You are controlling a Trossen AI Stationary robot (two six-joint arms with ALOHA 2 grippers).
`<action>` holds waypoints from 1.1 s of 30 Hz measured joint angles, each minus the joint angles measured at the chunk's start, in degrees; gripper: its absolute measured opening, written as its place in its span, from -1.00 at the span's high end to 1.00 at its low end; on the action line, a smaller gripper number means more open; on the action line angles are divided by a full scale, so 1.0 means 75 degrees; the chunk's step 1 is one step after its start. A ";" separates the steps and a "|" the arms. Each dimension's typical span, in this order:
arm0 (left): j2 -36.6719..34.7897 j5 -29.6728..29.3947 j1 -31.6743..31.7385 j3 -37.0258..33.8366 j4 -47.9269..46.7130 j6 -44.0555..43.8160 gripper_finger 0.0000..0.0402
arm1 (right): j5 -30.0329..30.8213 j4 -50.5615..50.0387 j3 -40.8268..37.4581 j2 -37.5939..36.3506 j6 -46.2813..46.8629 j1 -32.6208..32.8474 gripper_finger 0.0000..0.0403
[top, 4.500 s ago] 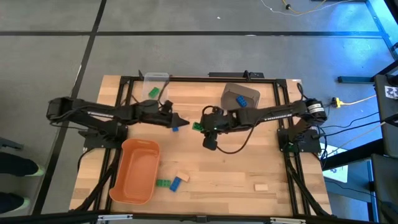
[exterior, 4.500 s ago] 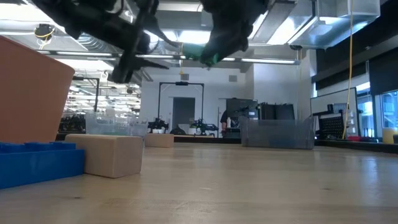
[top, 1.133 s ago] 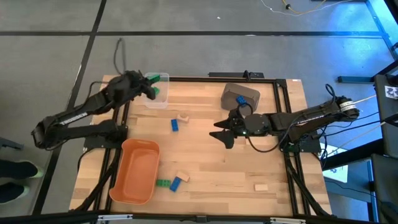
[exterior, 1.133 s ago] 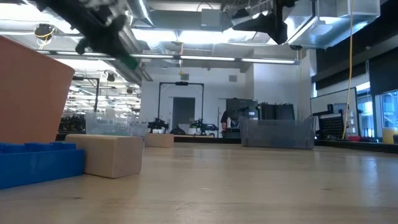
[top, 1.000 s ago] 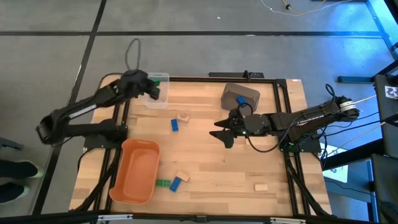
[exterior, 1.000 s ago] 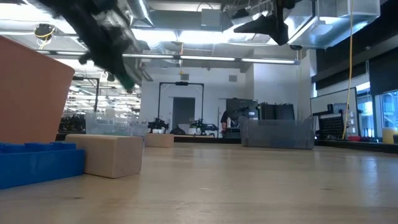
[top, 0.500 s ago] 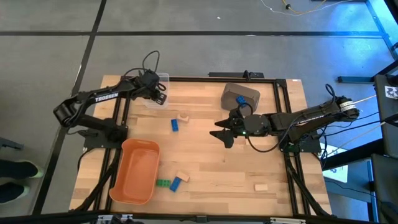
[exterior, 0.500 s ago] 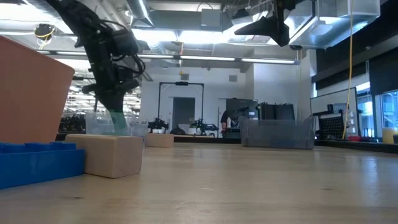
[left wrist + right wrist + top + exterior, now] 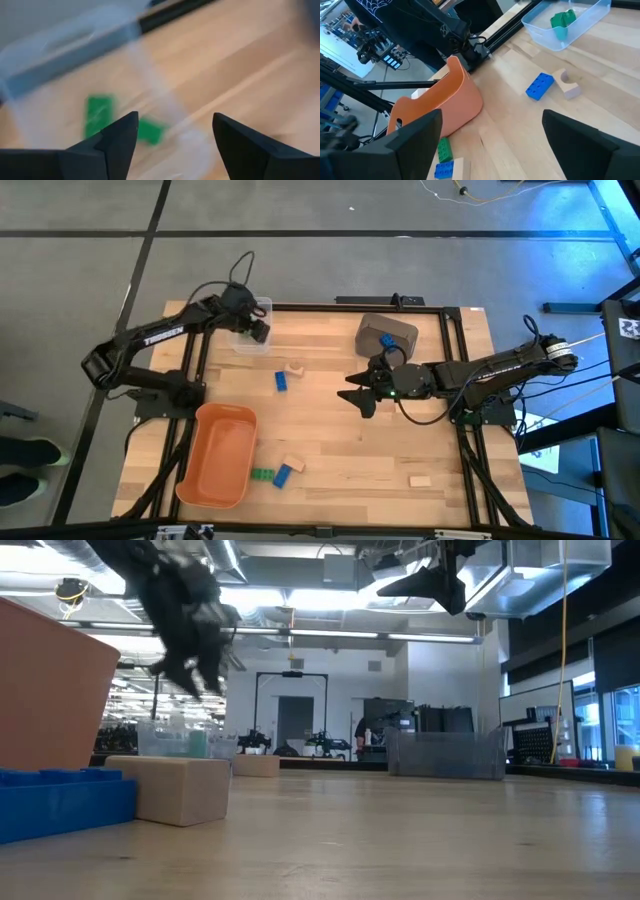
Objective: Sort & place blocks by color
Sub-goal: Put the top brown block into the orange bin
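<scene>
left gripper (image 9: 258, 332): over the clear tub (image 9: 244, 342) at the far-left corner of the bench (image 9: 340, 440), jaws apart and empty.
green blocks (image 9: 100, 115): two lie inside the clear tub, seen through its wall in the left wrist view.
right gripper (image 9: 352, 397): waiting above mid-bench, jaws wide apart, nothing between them.
blue block mid-bench (image 9: 281, 381): loose on the wood, beside a tan block (image 9: 294, 367).
dark grey bin (image 9: 385, 335): far side of the bench, with a blue block (image 9: 386, 340) in it.
front cluster: a green block (image 9: 261, 475), a blue block (image 9: 283, 474) and a tan block (image 9: 293, 464) close together just beside the orange tub (image 9: 222, 455); another tan block (image 9: 419, 479) sits well apart at front right.
risk, tub: the left jaws hang low over the light tub; catching its rim on the way out could drag or tip it.
risk, cluster: the front blocks lie tight together, so closing on one may nudge or lift its neighbour into the wrong bin.
risk, arms: both reaching mid-bench at once could collide.
</scene>
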 joint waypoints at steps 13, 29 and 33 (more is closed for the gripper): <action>-0.2897 0.0904 -0.2798 -0.0657 0.3828 -0.0804 -0.23 | 0.0000 0.0038 0.0000 0.0001 -0.0213 0.0000 -0.71; -0.1524 0.0422 -0.3809 0.0386 0.1886 0.0824 -0.22 | -0.0003 0.0068 0.0000 0.0003 -0.0318 -0.0015 -0.71; -0.0086 0.1049 -0.3749 0.1185 0.0028 0.2710 -0.22 | -0.0009 0.0350 0.0000 0.0003 -0.0454 -0.0015 -0.71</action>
